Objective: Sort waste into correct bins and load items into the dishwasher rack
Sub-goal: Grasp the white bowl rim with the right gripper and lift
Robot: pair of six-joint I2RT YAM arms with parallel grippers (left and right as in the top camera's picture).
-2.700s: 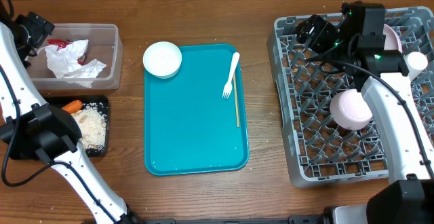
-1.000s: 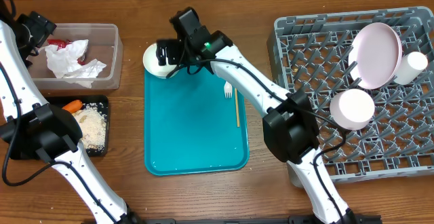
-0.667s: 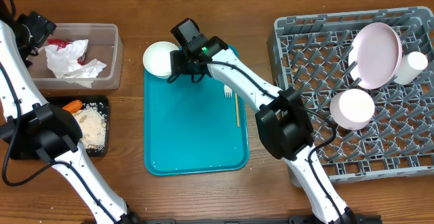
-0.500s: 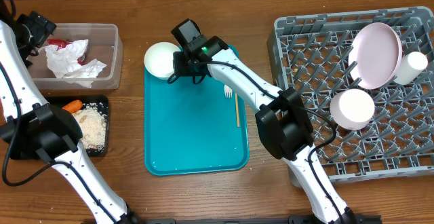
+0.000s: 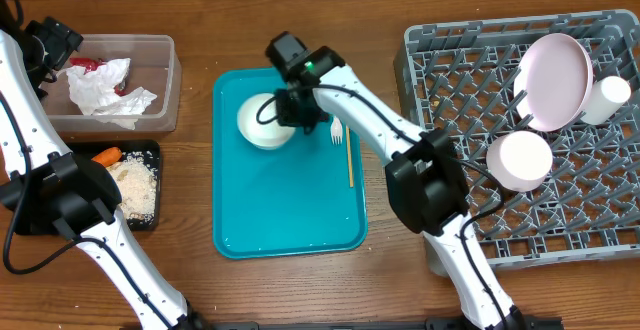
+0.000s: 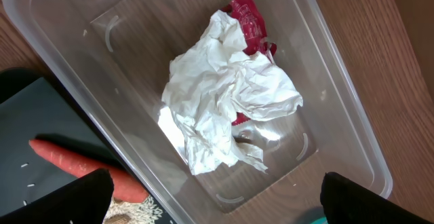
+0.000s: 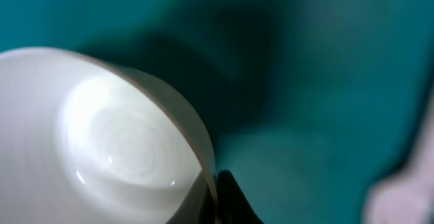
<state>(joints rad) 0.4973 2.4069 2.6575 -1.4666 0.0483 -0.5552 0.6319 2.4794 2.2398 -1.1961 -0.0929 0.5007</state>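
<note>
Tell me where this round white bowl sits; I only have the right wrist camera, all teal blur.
Observer: The round white bowl is on the upper left of the teal plastic tray, the right tool at its right rim.
Operator: Anything beside it?
Observer: A white plastic fork and a thin wooden stick lie right of it.
Operator: What's in the rack?
Observer: The grey dishwasher rack holds a pink plate, a pink bowl and a white cup.

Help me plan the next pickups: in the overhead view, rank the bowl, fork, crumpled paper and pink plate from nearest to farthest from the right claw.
From the right claw:
1. Bowl, in its grip.
2. Fork, just right of it on the tray.
3. Crumpled paper, in the clear bin, far left.
4. Pink plate, in the rack, far right.
</note>
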